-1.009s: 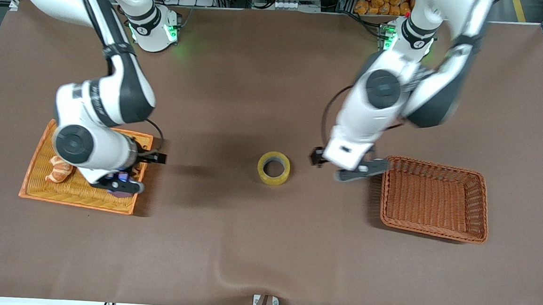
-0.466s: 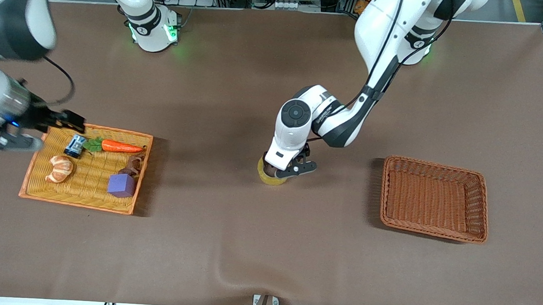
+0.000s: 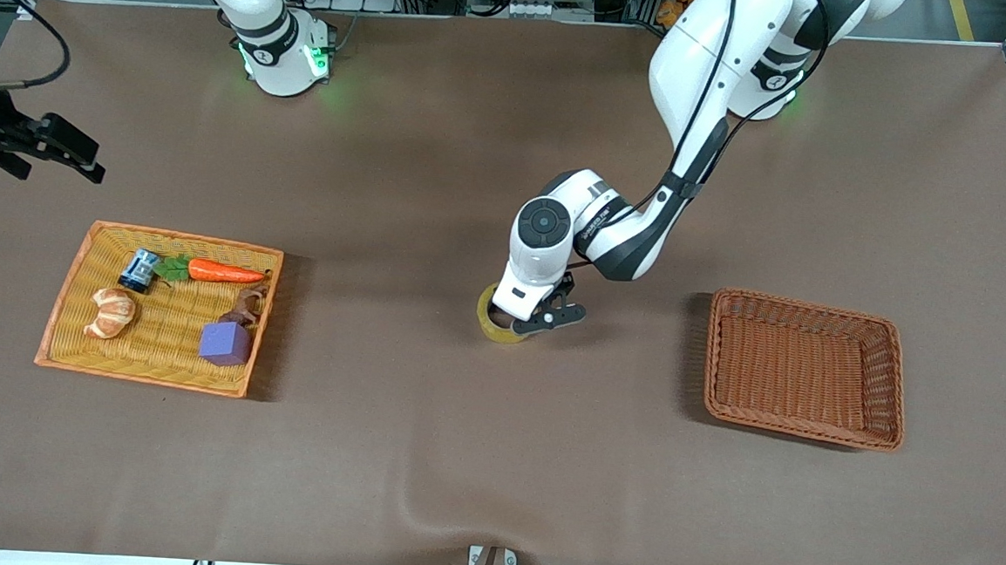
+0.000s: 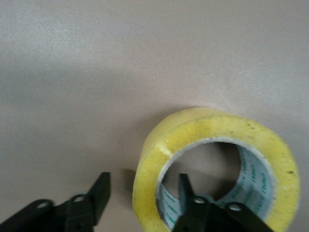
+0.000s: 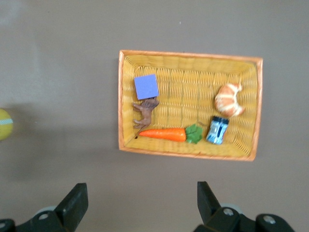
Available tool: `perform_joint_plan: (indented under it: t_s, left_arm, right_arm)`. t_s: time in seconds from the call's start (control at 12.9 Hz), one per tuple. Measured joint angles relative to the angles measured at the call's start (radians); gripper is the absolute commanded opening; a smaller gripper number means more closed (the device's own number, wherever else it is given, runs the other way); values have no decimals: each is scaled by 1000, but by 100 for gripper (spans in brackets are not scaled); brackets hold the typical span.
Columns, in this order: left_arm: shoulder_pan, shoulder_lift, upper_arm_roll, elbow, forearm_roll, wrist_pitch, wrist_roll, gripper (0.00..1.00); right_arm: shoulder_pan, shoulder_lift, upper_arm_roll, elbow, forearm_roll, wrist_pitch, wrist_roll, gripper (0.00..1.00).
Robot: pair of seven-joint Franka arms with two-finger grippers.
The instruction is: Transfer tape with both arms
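Observation:
The tape point(image 3: 487, 316), a yellowish ring with a grey core, lies flat in the middle of the table. My left gripper point(image 3: 511, 316) is down on it. In the left wrist view the tape point(image 4: 217, 126) stands between my open left gripper's point(image 4: 143, 186) jaws, one finger inside the hole and one outside the wall, with a gap on each side. My right gripper point(image 3: 82, 161) is open and empty, up in the air at the right arm's end of the table. In the right wrist view it point(image 5: 141, 191) is open, and the tape point(image 5: 4, 123) shows at the frame's edge.
A yellow wicker tray point(image 3: 148, 380) at the right arm's end holds a croissant point(image 3: 113, 311), a carrot point(image 3: 220, 271), a purple cube point(image 3: 225, 342), a small can point(image 3: 139, 269) and a brown figure point(image 3: 244, 306). A brown basket point(image 3: 807, 305) stands empty at the left arm's end.
My left arm swung from beside the brown basket to the tape and lowered its open jaws around the tape's wall. My right arm lifted off the yellow tray and drew back toward the table's end.

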Motion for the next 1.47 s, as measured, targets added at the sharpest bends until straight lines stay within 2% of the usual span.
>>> perform_joint_plan:
  t_s: [0.31,0.47,0.7,0.85,1.01,1.16,1.32,1.4,1.47]
  left_arm:
    - [15,-13,13,34,30,-37,0,0]
    - [85,-101,24,61,47,-158,34,0]
    - [268,-297,26,52,51,-312,202,0]
    - [411,-399,23,-33,51,-339,351,0]
    - [544,-451,21,-154,51,-306,532,0]
    - [669,-459,20,-250,50,-219,701,0]
    - [750,-431,19,-311,50,-129,770,0]
    - [769,-405,18,-329,50,-86,773,17]
    - [778,-376,16,-338,50,-53,773,84]
  right_arm:
    - [-3,0,-22,19,10,-6,35,100]
    - [-3,0,-22,24,7,-12,35,100]
    - [-1,0,-22,31,-7,-40,35,100]
    - [1,0,-19,46,-25,-40,35,100]
    - [8,1,-14,55,-61,-42,35,100]
    - [11,2,-13,55,-68,-42,35,100]
    - [11,3,-14,57,-69,-38,34,100]
    - [12,3,-14,58,-69,-37,34,100]
    - [12,3,-13,59,-68,-42,34,100]
